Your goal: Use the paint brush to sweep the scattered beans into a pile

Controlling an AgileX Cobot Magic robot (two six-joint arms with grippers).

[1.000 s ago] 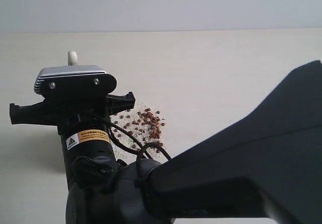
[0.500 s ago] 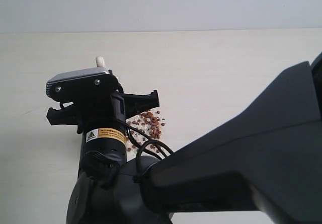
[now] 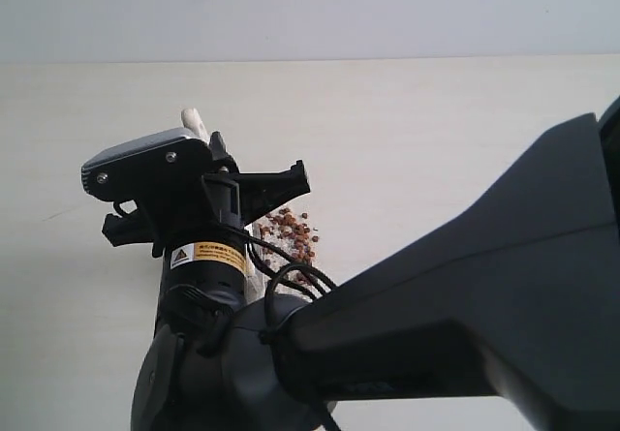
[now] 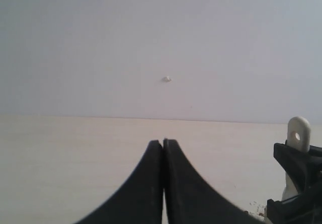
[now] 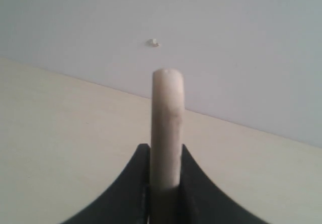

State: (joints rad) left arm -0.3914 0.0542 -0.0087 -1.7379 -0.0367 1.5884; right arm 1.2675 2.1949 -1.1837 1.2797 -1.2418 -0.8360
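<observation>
My right gripper (image 3: 205, 150) reaches across to the left of the middle and is shut on the paint brush, whose pale handle end (image 3: 194, 118) sticks up above the wrist. In the right wrist view the handle (image 5: 167, 113) stands clamped between the black fingers of that gripper (image 5: 166, 151). The ferrule and bristles are hidden behind the arm. The beans (image 3: 291, 232), reddish-brown with whitish grains, lie clumped just right of the gripper, partly covered by it. My left gripper (image 4: 163, 142) is shut on nothing, with the brush handle (image 4: 298, 133) off to its side.
The pale wooden table (image 3: 436, 140) runs back to a grey wall (image 3: 387, 15). The right arm's dark body (image 3: 465, 334) fills the lower right of the exterior view. A few loose grains (image 4: 254, 206) show near the right gripper (image 4: 297, 183).
The right gripper has moved rightward and tilted, carrying the brush toward the beans. The beans that lay spread to the left are now covered by the gripper.
</observation>
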